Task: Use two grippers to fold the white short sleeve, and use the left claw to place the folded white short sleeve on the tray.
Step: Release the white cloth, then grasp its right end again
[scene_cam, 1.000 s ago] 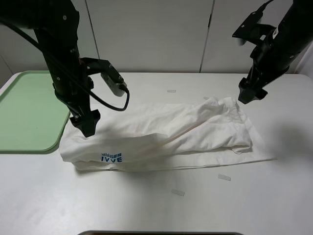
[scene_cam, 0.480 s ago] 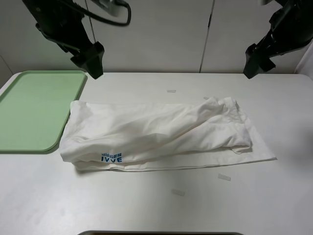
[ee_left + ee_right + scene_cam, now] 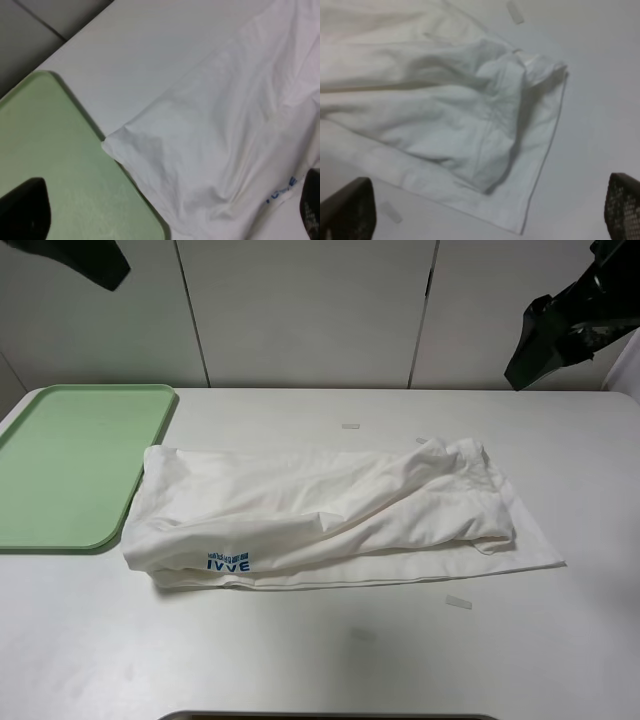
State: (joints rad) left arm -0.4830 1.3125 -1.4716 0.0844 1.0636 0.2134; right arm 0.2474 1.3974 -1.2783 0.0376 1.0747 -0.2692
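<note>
The white short sleeve [image 3: 330, 510] lies on the table as a long folded band, with its blue logo [image 3: 228, 563] at the front left. The pale-green tray [image 3: 60, 465] sits just left of it, its rim touching the shirt's left end. Only a tip of my left gripper [image 3: 95, 260] shows, high at the top left corner, far above the shirt. My right gripper [image 3: 545, 335] hangs high at the back right. In the left wrist view the shirt [image 3: 225, 135] and the tray [image 3: 60, 165] lie far below the open left gripper [image 3: 167, 212]. The right gripper [image 3: 485, 210] is open and empty above the shirt's rumpled right end [image 3: 450, 105].
Small paper scraps lie on the white table: one behind the shirt [image 3: 350, 426] and two in front [image 3: 458, 602], [image 3: 363, 634]. White cabinet doors [image 3: 310, 310] close off the back. A dark edge [image 3: 330, 716] shows at the table's front.
Both arms have lifted away from the shirt. The left went from its left end up to the top left corner; the right rose toward the back right. The shirt has not moved.
</note>
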